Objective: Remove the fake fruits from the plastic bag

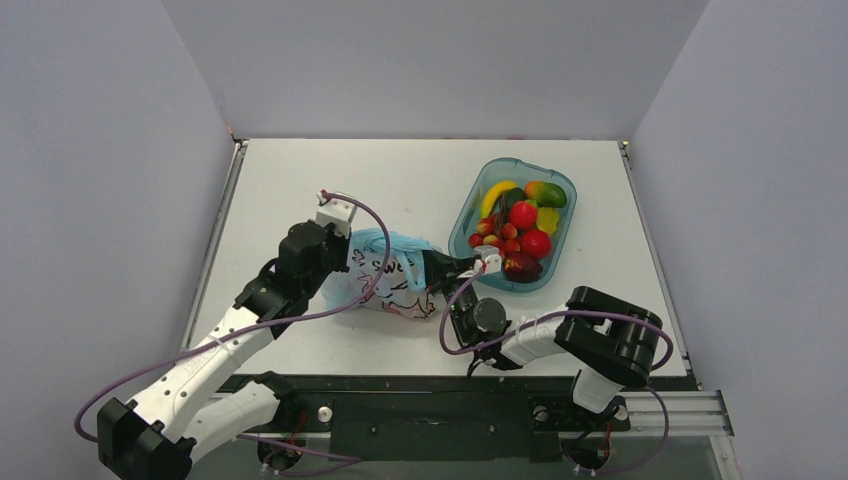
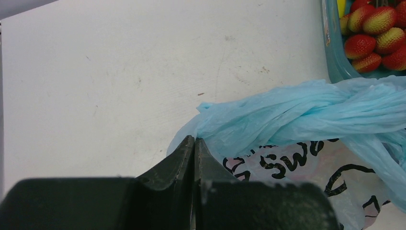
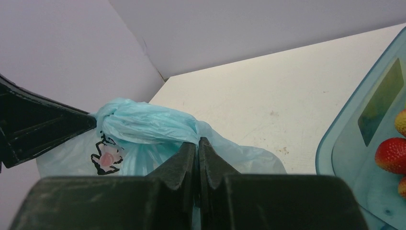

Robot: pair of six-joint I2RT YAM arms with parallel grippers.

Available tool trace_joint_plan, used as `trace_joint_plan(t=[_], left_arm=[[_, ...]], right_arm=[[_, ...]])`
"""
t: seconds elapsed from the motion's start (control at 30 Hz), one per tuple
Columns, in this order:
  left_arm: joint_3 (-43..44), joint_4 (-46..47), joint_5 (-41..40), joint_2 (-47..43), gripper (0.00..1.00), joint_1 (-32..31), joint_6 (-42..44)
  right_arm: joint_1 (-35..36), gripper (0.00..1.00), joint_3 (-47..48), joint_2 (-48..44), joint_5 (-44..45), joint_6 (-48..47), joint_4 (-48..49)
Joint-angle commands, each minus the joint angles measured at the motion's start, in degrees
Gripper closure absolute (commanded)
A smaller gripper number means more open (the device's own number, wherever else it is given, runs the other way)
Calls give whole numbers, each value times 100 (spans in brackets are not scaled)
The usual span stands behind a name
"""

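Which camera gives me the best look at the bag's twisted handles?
Left wrist: the twisted handles of the plastic bag stretch across the frame, close up. Right wrist shows the bunched top partly behind the right gripper; top external shows it small.

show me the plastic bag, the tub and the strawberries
plastic bag point(image 1: 390, 285): top view, on its printed front.
tub point(image 1: 459, 232): top view, on its left rim.
strawberries point(image 2: 360, 46): left wrist view, on one red berry of the cluster.
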Motion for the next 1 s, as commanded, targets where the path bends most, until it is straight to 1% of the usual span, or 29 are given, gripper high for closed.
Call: trace_joint_plan(t=[0.0, 0.03, 0.07, 0.1, 0.13, 0.17, 0.2, 0.27, 0.3, 0.33, 0.37, 0.4, 0.43, 0.47, 0.5, 0.53, 0.67, 0.73, 0.83, 0.97], left_arm=[[441, -482, -112, -69, 100, 45, -727], [722, -961, -44, -27, 100, 50, -1089], [830, -1206, 75, 24, 100, 70, -1265], [962, -1583, 181, 28, 90, 94, -1623], [990, -1706, 542, -26, 81, 191, -1899], [993, -1876, 766, -76, 70, 255, -2017], [971, -1905, 1273, -257, 66, 411, -2226], [803, -1743, 2173, -573, 50, 648, -2436], [736, -1597, 2412, -653, 47, 730, -2483], [727, -1537, 2906, -728, 44, 901, -2549], [783, -1431, 3157, -709, 43, 984, -2549], [843, -1424, 3573, -577, 43, 1119, -2456], [1075, -1554, 3745, -449, 42, 1185, -2379], [1227, -1683, 4004, -106, 43, 1274, -2128], [1600, -2010, 4106, 86, 43, 1298, -1973], [1976, -2175, 4232, 463, 45, 1316, -1607], [2660, -2915, 4635, 1332, 45, 1328, -570], [2822, -3294, 4870, 1665, 46, 1333, -160], [2820, -3338, 5020, 1970, 47, 1412, 87], [2723, -3460, 5680, 2159, 51, 1514, 531]], right_arm=[[-185, 100, -234, -165, 169, 870, 890], [-221, 100, -267, -164, 95, 923, 890], [-274, 100, -312, -156, -88, 952, 889], [-287, 100, -320, -157, -200, 924, 876], [-310, 100, -332, -158, -515, 845, 866], [-351, 100, -334, -151, -708, 814, 838], [-369, 100, -334, -163, -1062, 777, 738], [-421, 100, -346, -200, -1508, 700, 579], [-447, 100, -359, -241, -1796, 650, 541], [-461, 100, -379, -265, -1916, 615, 442], [-466, 100, -398, -319, -2120, 565, 367], [-471, 100, -398, -361, -2201, 542, 227], [-468, 100, -409, -444, -2354, 479, 158], [-467, 100, -408, -485, -2419, 455, 14], [-467, 100, -407, -574, -2529, 404, -62], [-476, 100, -402, -642, -2590, 378, -197], [-512, 100, -433, -680, -2886, 336, -247], [-566, 100, -453, -631, -2991, 419, -115], [-621, 100, -449, -597, -3102, 487, -28], [-650, 100, -447, -597, -3206, 497, -20]])
